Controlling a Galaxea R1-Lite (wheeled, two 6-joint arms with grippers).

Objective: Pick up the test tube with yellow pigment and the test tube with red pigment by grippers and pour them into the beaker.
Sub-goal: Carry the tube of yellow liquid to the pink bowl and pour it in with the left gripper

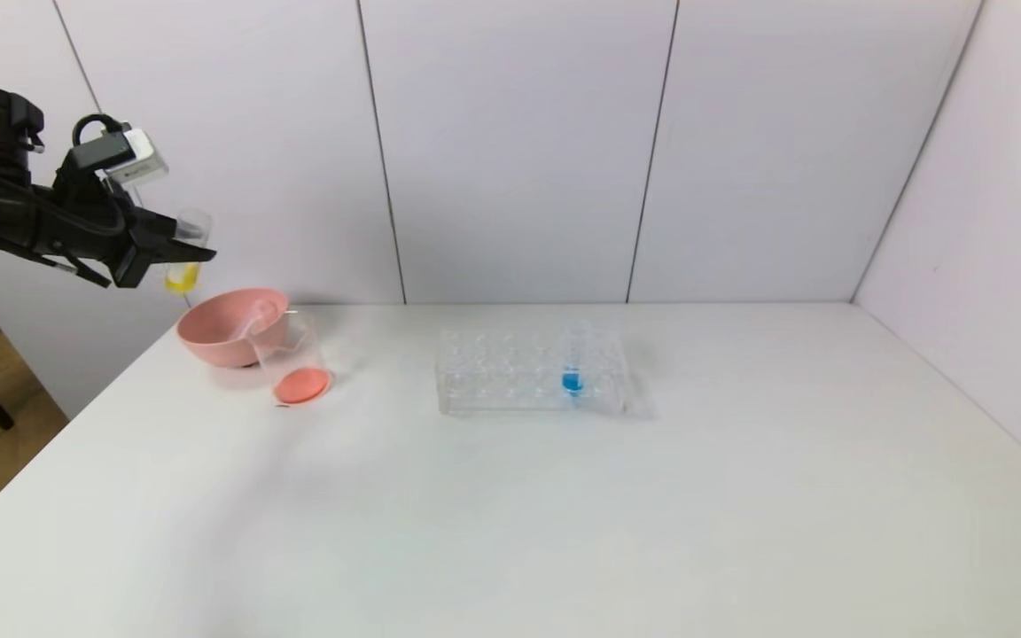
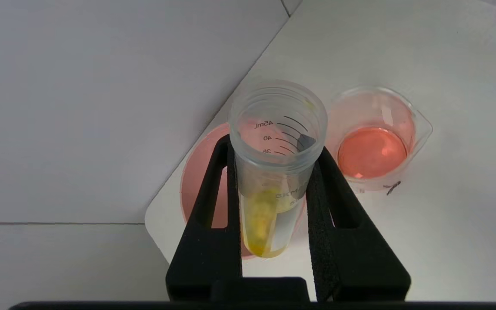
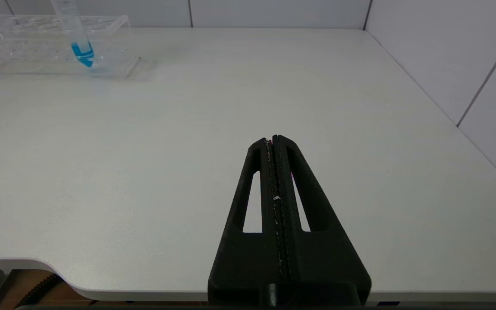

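My left gripper [image 1: 194, 252] hangs high over the table's far left corner, shut on the test tube with yellow pigment [image 1: 184, 275]. The tube stands upright, mouth up, with yellow liquid in its tip. In the left wrist view the tube [image 2: 265, 215] sits between both fingers of the gripper [image 2: 274, 146], with the pink bowl below it. The beaker [image 1: 296, 365] [image 2: 377, 137] stands beside the bowl and holds red-orange liquid. The test tube with red pigment is out of view. My right gripper [image 3: 274, 138] is shut on nothing, low over the table's near right part.
A pink bowl [image 1: 227, 330] [image 2: 194, 181] stands by the table's far left corner, touching the beaker; a faint clear shape lies in it. A clear tube rack [image 1: 510, 377] [image 3: 24, 51] at mid-table holds a blue-liquid tube [image 1: 572, 363] [image 3: 80, 45]. Walls close the back and right.
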